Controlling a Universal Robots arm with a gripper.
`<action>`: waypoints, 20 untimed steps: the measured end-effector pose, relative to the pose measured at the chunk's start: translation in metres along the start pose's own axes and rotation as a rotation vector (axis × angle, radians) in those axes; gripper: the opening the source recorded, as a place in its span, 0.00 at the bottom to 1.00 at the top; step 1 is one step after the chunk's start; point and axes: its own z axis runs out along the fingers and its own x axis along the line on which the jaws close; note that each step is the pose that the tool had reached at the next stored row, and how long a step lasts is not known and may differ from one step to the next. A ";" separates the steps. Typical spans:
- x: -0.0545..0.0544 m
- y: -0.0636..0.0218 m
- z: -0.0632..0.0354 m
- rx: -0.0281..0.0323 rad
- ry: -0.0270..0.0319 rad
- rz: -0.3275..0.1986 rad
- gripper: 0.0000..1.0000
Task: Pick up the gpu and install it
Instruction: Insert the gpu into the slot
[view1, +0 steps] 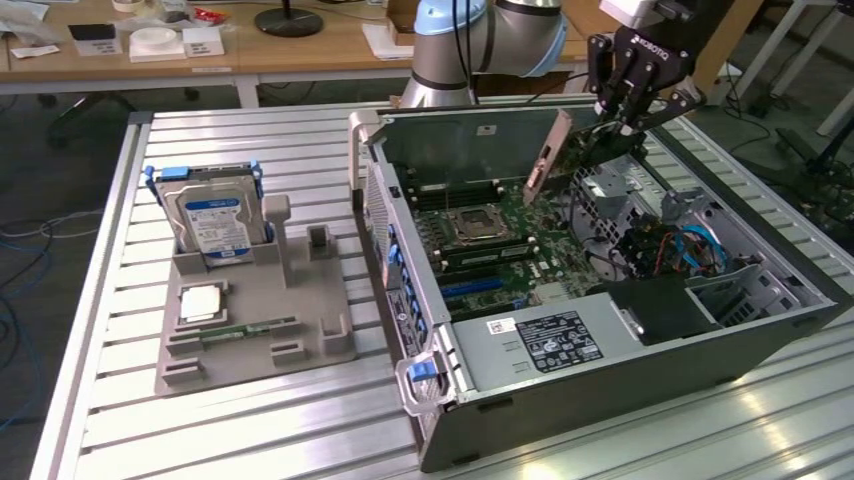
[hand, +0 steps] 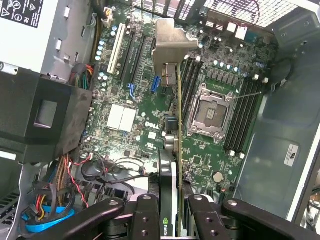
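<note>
Gripper (view1: 637, 112) clenched on gpu (view1: 581, 155). Card held on edge above motherboard (view1: 514, 265) inside open computer case (view1: 627, 350); silver bracket (hand: 169, 42) at the end away from the gripper.

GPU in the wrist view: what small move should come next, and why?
Probably a small sideways shift toward the black expansion slots. The gripper holds the gpu edge-down above the motherboard, and its edge seems to line up nearer the CPU socket than those slots.

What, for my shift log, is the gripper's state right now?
Gripper: closed on the graphics card, over the open computer case.
</note>
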 end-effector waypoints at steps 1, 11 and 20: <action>0.000 0.0000 0.0001 0.0007 0.0003 0.008 0.27; 0.000 0.0000 0.0013 0.0068 0.0018 0.088 0.27; 0.000 0.0001 0.0025 0.0132 0.0034 0.172 0.27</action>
